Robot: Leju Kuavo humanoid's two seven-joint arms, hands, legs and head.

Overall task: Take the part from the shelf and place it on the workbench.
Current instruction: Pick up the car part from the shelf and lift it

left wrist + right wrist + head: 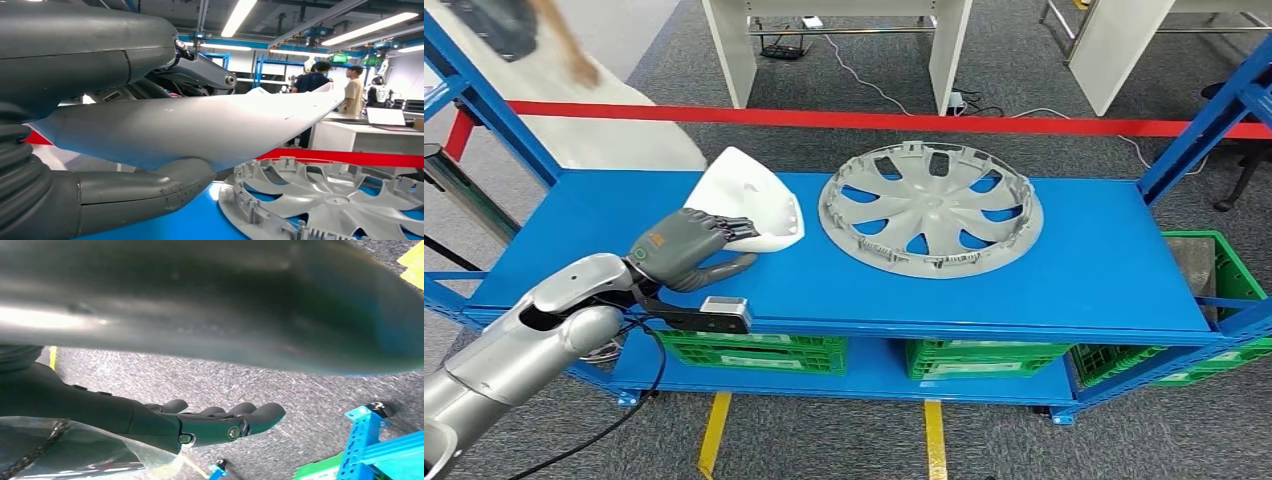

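While the left hand (686, 245) clamps its near edge, the white part (749, 200) tapers away toward the shelf's (584, 215) back.

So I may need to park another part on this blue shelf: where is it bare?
Bare: the shelf right of the hubcap, and the front strip. Also the left end behind the left hand. Crowded: the middle, where that hand grips the white part close beside the hubcap.

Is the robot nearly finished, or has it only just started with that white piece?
Early on. Done: the left hand has reached the shelf and closed on the white part, thumb under and fingers over it. In hand: that grip. Left: carrying it to the workbench. The right hand hangs with nothing in it. The grey wheel cover lies untouched.
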